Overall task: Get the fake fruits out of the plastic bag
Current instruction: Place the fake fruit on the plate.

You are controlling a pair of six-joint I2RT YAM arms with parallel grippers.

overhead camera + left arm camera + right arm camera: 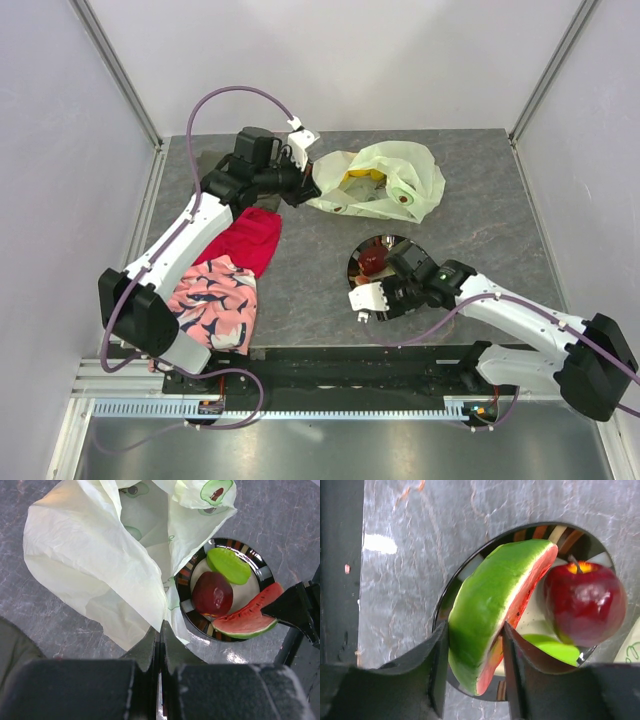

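Pale-green crinkly plastic bag [385, 180], flimsy, sits pinched at its edge in the closed left gripper [160, 635], while the right gripper [475, 630] clasps a hard, slick watermelon slice [490, 595] by its faces on the dark-rimmed plate [220, 544].

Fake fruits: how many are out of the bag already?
3, all at the plate: a dark red apple, a green piece beside it, and a watermelon slice held by the right hand. Others may be hidden in the plastic bag.

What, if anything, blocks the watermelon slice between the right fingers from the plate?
Nothing visible: the glossy red-and-green watermelon slice is over the round dark-rimmed plate; the dark red plastic apple sits beside it.
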